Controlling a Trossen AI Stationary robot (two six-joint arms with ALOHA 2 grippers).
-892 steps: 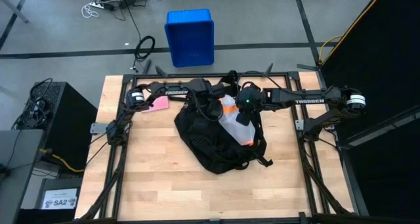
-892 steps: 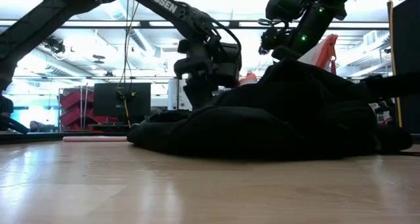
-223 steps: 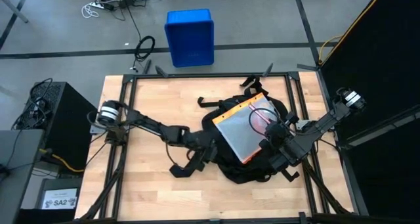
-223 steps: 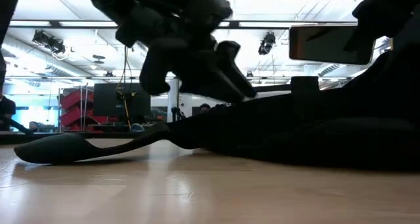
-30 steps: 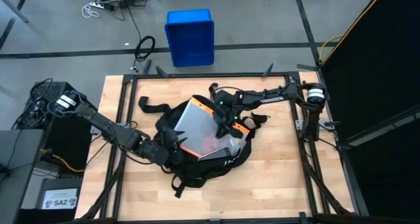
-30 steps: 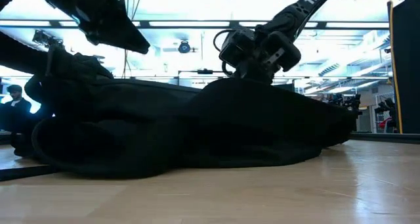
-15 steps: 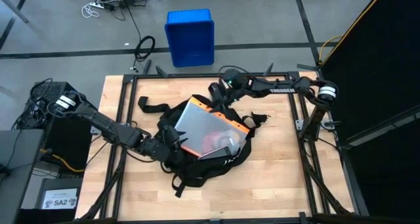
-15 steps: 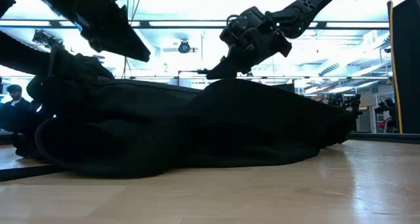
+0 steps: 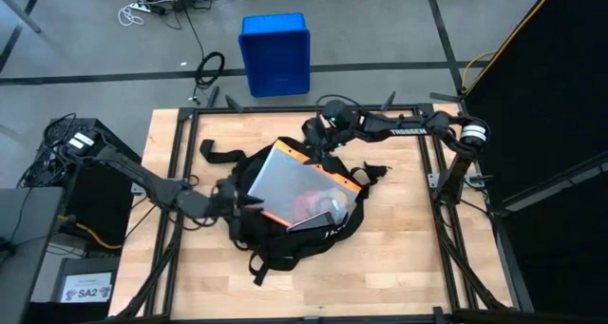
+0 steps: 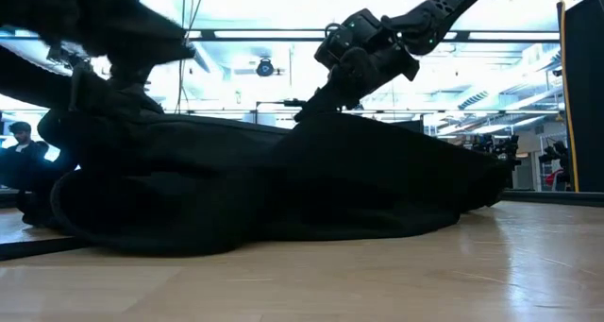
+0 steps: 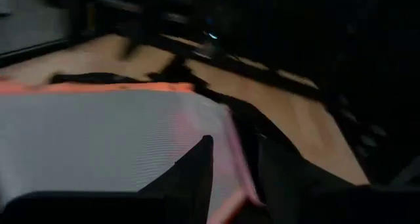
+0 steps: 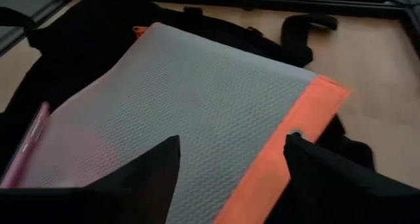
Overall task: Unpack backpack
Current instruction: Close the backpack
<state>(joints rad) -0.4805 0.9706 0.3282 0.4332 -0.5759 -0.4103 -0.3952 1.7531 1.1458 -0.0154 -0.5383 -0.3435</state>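
The black backpack (image 9: 304, 237) lies flat in the middle of the table. A grey mesh pouch (image 9: 294, 181) with an orange band (image 12: 289, 145) rests on its opened top, with something pink inside. My right gripper (image 9: 326, 145) hangs open above the pouch's far end, its fingers (image 12: 157, 171) wide apart and clear of the mesh (image 12: 184, 99). My left gripper (image 9: 249, 200) is at the backpack's left side, level, with its fingers a little apart (image 11: 234, 145). The pouch's pink-edged side shows in the gap. My left gripper comes in level from the table's left, with its fingers (image 11: 197, 171) by the pouch's edge and the backpack's dark fabric. I cannot tell whether they touch either one.
A blue crate (image 9: 275, 53) stands on the floor beyond the far edge. Backpack straps trail at the far left (image 9: 214, 151) and at the right (image 9: 369, 172). A metal frame (image 9: 285, 108) runs round the table. Bare wood (image 9: 408, 267) lies at the near right. A person (image 10: 19, 138) is in the room behind.
My right gripper has shifted to the left, at about the same height. My left gripper has pulled back a little toward the table's left edge. The pouch and backpack no longer lie where they were.
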